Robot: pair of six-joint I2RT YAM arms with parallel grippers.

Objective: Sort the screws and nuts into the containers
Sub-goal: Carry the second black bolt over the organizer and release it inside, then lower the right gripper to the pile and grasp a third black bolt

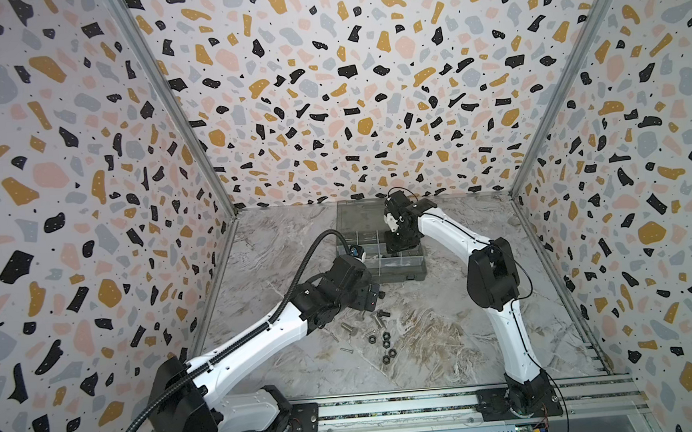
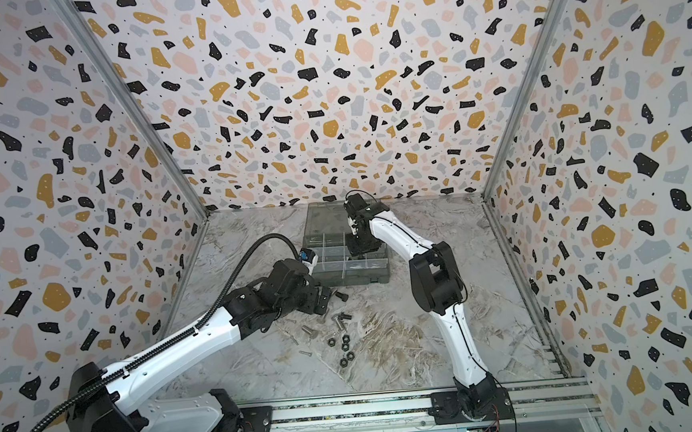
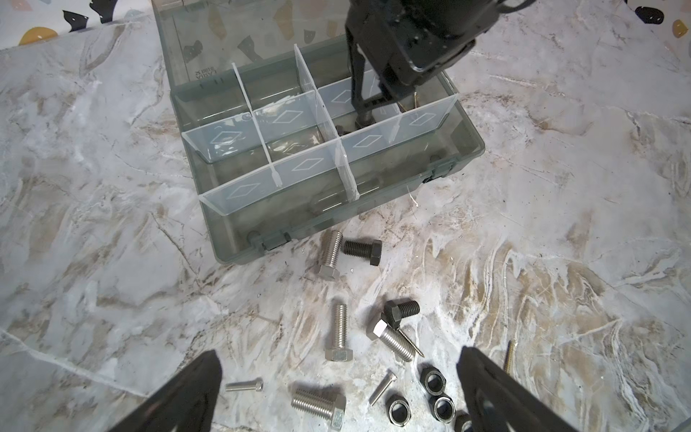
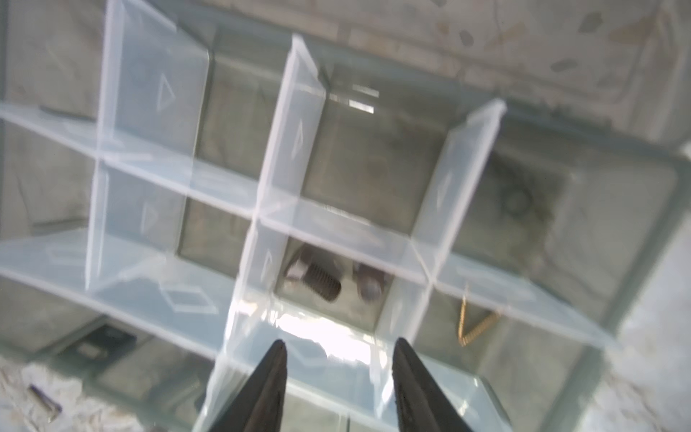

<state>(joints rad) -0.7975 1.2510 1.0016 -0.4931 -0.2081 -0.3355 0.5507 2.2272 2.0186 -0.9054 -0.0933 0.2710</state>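
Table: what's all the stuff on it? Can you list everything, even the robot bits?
Organiser box: one, smoky grey, lid open, at the table's back.
Silver hex bolts: four, shiny, loose in front of the box.
Black hex bolts: two loose near the box; one inside a compartment, beside a blurred grey bolt.
Thin screws: at least three, silver, among the loose bolts.
Brass-coloured screws: seemingly two, in the next compartment.
Nuts: five, black, clustered beside the loose bolts.
Table: one, marble-patterned.
Walls: three, terrazzo-patterned.
Left tool: open, black, above the loose bolts.
Right tool: open, black, above the compartment holding bolts.
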